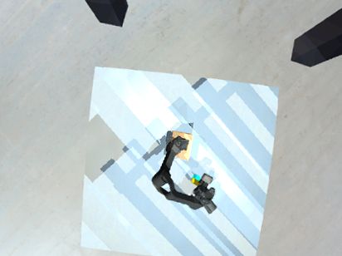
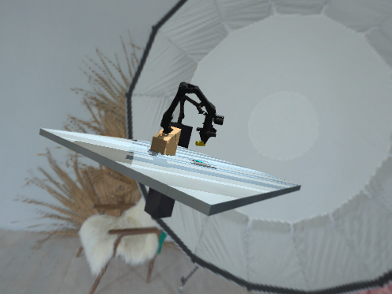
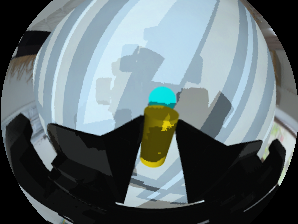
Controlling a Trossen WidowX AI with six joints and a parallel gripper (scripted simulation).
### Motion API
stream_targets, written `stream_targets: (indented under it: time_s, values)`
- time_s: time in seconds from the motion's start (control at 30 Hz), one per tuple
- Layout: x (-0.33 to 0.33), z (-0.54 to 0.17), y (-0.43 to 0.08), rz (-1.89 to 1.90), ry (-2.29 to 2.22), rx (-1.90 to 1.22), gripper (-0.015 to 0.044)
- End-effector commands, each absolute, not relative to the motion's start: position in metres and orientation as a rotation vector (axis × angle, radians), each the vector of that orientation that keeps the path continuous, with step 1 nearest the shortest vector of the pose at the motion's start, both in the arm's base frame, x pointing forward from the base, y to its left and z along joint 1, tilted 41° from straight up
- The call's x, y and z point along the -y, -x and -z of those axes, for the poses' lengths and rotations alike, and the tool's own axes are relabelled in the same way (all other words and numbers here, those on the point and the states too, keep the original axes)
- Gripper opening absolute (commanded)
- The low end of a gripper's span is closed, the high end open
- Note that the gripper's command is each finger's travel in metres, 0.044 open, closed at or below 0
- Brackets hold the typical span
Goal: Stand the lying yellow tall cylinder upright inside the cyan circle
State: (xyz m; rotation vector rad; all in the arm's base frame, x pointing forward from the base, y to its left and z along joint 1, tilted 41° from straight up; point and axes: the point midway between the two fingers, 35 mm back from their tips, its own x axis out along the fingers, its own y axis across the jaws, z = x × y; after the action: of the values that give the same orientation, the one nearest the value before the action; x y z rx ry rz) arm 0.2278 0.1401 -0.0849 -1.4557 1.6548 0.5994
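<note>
The yellow tall cylinder (image 1: 195,181) (image 2: 200,143) (image 3: 159,137) is held between the fingers of my gripper (image 3: 160,121), which is shut on it. In the exterior view it hangs in the air above the table, lying roughly level. The cyan circle (image 1: 196,177) (image 2: 198,161) (image 3: 162,95) lies flat on the table top. In the wrist view the circle shows just beyond the cylinder's far end, which hides a little of its lower edge. In the top view the cylinder and the gripper overlap part of the circle's surroundings.
The pale striped table top (image 1: 115,224) (image 2: 174,182) has visible edges all round. An orange-tan block (image 1: 186,152) (image 2: 159,145) stands under the arm's base, behind the circle in the exterior view. Shadows of the arm fall across the table.
</note>
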Motion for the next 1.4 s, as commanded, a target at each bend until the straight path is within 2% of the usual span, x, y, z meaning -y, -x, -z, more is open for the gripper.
stream_targets:
  time_s: [0.0,1.37]
  values:
    - [-0.135,0.088,-0.225,-0.630,1.429,-1.667,0.0105]
    - [-0.124,0.111,-0.219,-0.868,1.151,-1.608,0.0105]
